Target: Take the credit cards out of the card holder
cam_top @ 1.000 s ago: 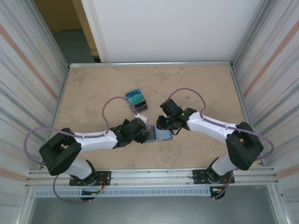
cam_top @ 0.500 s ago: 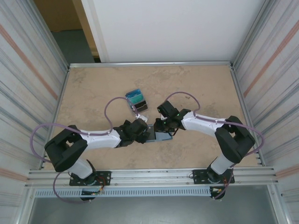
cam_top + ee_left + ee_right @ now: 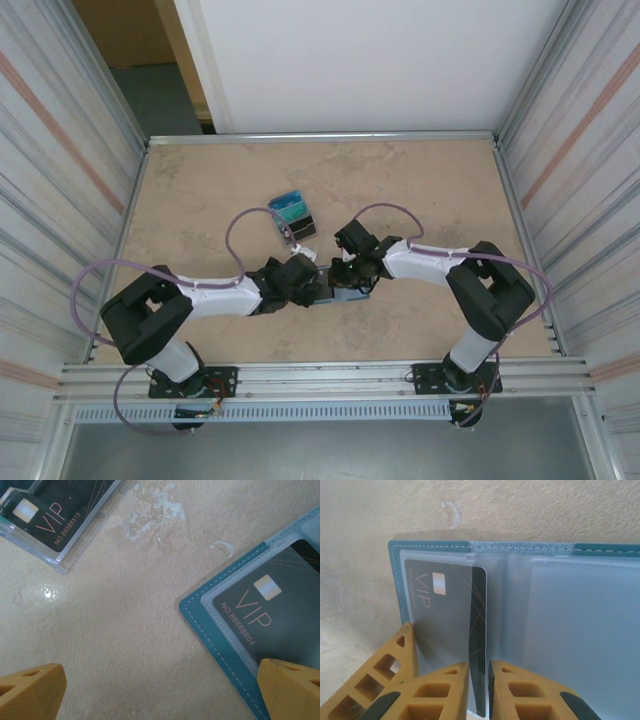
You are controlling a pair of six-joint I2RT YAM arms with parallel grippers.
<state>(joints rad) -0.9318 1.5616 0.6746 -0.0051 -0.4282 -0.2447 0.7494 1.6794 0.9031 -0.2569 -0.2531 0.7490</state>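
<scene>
A beige, marbled table (image 3: 420, 180) bears a clear plastic case (image 3: 62, 555) a little toward the far edge from its middle. In the left wrist view, white scuff marks (image 3: 150, 505) show on the tabletop just beside that case. 2 corrugated metal walls stand along the left edge (image 3: 60, 150) and the right edge (image 3: 580, 120), and a white panel (image 3: 380, 60) rises behind the far edge. An aluminium rail (image 3: 320, 375) runs along the near edge. Past the far left corner a doorway (image 3: 130, 40) opens.

Stitched matt card holder (image 3: 394, 580); frosted plastic sleeves (image 3: 570, 630)
</scene>
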